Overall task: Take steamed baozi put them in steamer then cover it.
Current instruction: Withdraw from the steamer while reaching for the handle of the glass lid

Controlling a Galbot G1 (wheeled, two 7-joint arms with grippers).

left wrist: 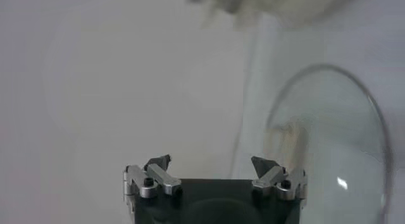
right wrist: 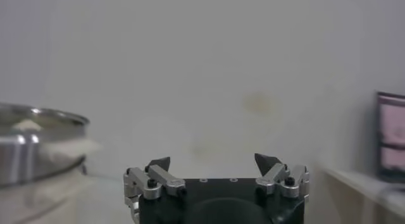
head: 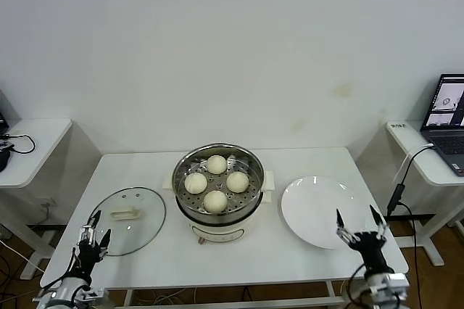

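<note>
Only head view shows four steamed baozi point(head: 216, 183) inside steamer point(head: 217, 207).

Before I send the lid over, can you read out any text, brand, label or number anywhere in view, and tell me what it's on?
No text here can be read.
Open laptop on the side desk to the robot's right: windows on its screen, contents too small to read.
Small white tag on that desk: dark marks, illegible.
Cream-white base of the round stainless-steel steamer: a small front control, no legible marking.
Round clear glass cover and flat round white plate: no print visible.
</note>
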